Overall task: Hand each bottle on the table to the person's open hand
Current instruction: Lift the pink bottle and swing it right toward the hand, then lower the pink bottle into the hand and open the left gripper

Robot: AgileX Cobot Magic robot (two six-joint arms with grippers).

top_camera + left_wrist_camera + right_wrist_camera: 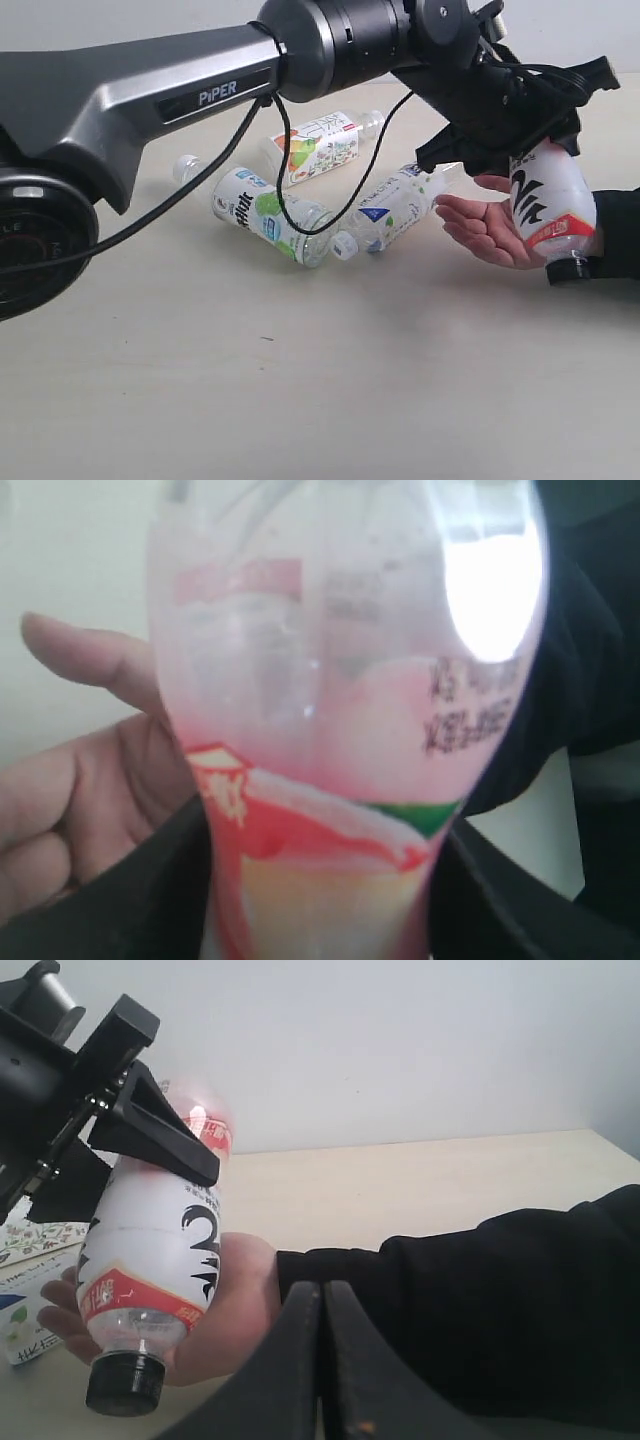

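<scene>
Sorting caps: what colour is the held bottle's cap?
Black cap on the bottle; clearest in right wrist view.

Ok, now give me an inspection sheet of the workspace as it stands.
Surface: pale wood-grain table, a few dark specks.
Job's things: pinkish bottle cap-down at the person's open hand; three other bottles lying on the table.
Clutter: nothing seen.
Grippers: left gripper shut on the pinkish bottle; right gripper shut, empty.
Cables: black cable loops down from the left arm in front of the lying bottles.
Surroundings: plain pale wall; black sleeve.
</scene>
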